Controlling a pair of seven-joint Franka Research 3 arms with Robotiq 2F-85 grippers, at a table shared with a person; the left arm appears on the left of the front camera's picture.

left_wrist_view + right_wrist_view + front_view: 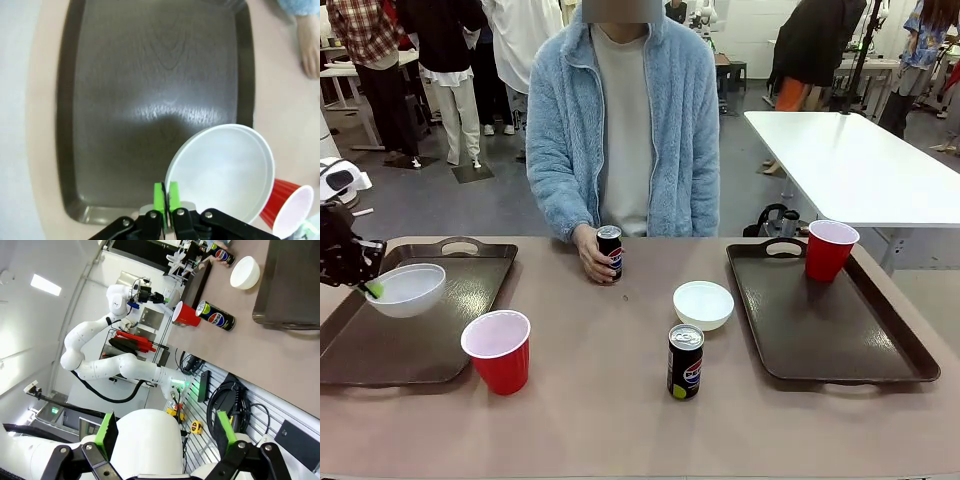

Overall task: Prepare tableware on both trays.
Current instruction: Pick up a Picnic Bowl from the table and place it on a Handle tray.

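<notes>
left gripper (166,192): pinching the white bowl (225,170) by its rim, bowl tilted over the left tray (150,75)
right gripper (166,427): jaws wide apart, nothing in them

Wearing a fluffy light-blue zip-front fleece jacket (670,130) over an off-white top (625,120). Showing bright green pads (159,196), black linkages and silver screws on the left hand (166,197); carrying matching green-faced black fingers (106,432) on the right hand (166,432). Gleaming in glossy white rounded segments along the left arm (100,367), glowing green at the base.
</notes>
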